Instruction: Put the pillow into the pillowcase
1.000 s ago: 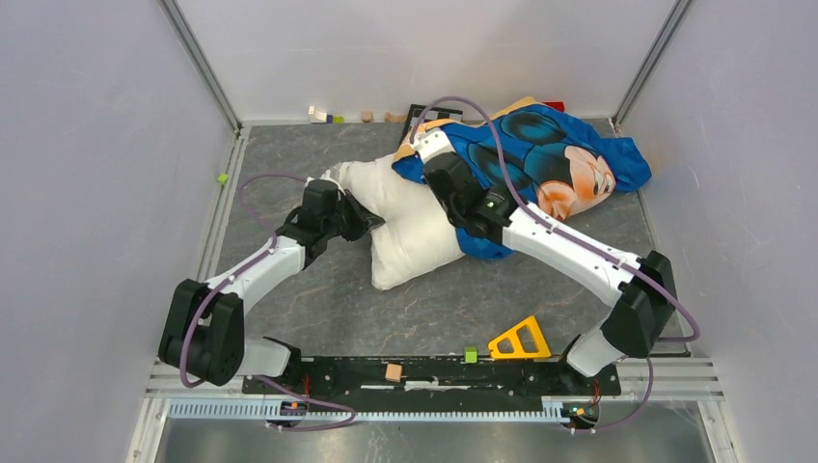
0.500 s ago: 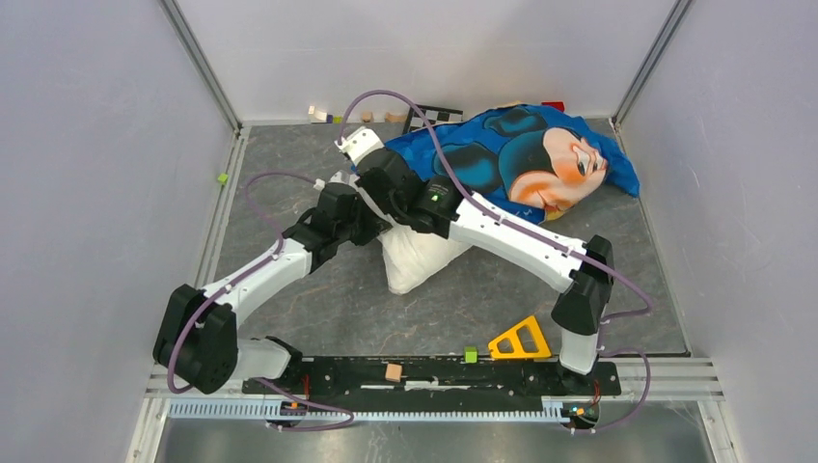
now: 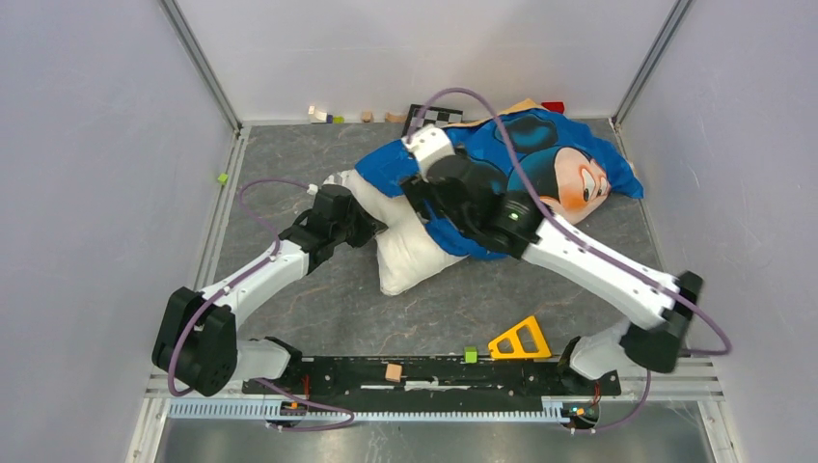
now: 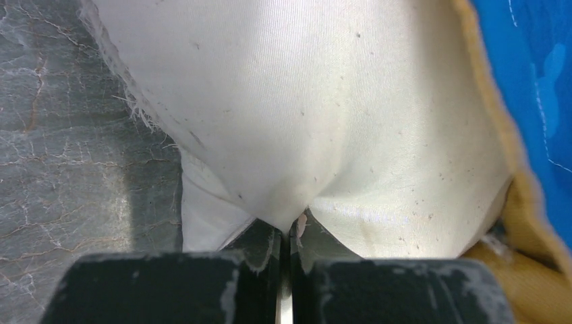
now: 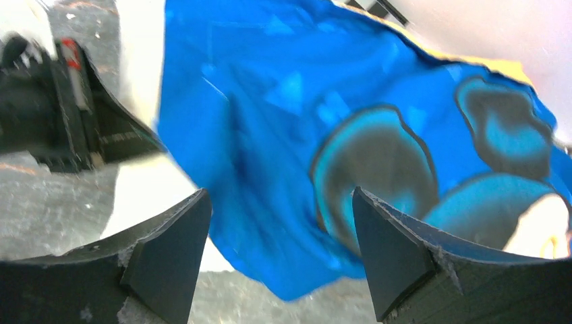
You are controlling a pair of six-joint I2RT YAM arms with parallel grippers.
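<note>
Pillow [image 3: 410, 256] lies at the middle of the counter [image 3: 289, 154], its far right end inside the blue cartoon-print pillowcase [image 3: 569, 154].

Top view: your left end effector [image 3: 374, 228] meets the pillow's left edge.

Left wrist: jaws together, pinching a fold of off-white pillow fabric; the pillowcase's orange-yellow lining lies just right.

Right wrist, blurred: your right end effector [image 5: 280, 209] stands with fingers apart over the blue cloth.

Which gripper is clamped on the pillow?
The left gripper, jaws shut on a pinch of the pillow. The right gripper stands open over the blue pillowcase, holding nothing.
</note>
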